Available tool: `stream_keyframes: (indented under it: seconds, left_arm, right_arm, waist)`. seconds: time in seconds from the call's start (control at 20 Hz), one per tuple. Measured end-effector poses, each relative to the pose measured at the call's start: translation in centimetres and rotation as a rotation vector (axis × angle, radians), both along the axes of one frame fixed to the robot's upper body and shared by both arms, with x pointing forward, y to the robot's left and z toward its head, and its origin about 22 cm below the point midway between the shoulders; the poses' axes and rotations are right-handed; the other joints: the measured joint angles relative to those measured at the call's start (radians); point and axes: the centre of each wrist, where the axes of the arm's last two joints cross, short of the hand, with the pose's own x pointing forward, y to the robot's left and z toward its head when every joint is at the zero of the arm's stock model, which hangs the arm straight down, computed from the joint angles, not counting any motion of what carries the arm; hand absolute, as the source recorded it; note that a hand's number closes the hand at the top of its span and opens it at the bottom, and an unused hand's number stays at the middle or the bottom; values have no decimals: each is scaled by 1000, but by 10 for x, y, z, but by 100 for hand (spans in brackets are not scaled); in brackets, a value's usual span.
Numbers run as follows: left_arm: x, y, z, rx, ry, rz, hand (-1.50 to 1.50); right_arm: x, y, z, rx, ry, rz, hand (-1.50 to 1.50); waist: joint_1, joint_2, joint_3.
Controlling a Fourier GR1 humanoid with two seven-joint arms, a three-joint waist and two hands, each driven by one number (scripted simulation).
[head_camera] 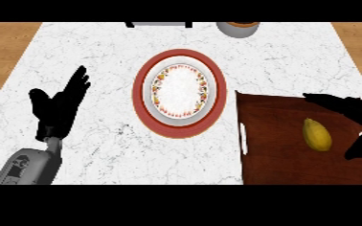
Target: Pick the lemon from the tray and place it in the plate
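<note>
A yellow lemon [317, 134] lies on the dark brown tray [276, 139] at the lower right. The plate [181, 93], red-rimmed with a white centre and a patterned ring, sits mid-counter to the left of the tray. My right hand [341, 106] comes in from the right edge, open, with fingers stretched above the lemon and the thumb [356, 148] below it, neither touching the fruit. At the left, my left hand [60, 105] rests open with its fingers pointing up, away from the plate.
A grey bowl with a brown inside [238, 28] stands at the counter's far edge, right of centre. A dark-framed object [159, 24] shows at the far edge, left of it. White marble counter [106, 52] spreads around the plate.
</note>
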Motion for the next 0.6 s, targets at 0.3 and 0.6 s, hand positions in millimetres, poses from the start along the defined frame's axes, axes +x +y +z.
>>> stream_keyframes:
  seconds: [0.3, 0.6]
  left_arm:
    - [1, -5, 0, -4, -1, -5, 0]
    - [1, 1, 2, 3, -1, -1, 0]
  right_arm:
    - [5, 12, -13, -25, 15, 10, -150]
    - [9, 17, -20, -50, 16, 16, -150]
  waist:
    - [-3, -1, 0]
    - [-3, -1, 0]
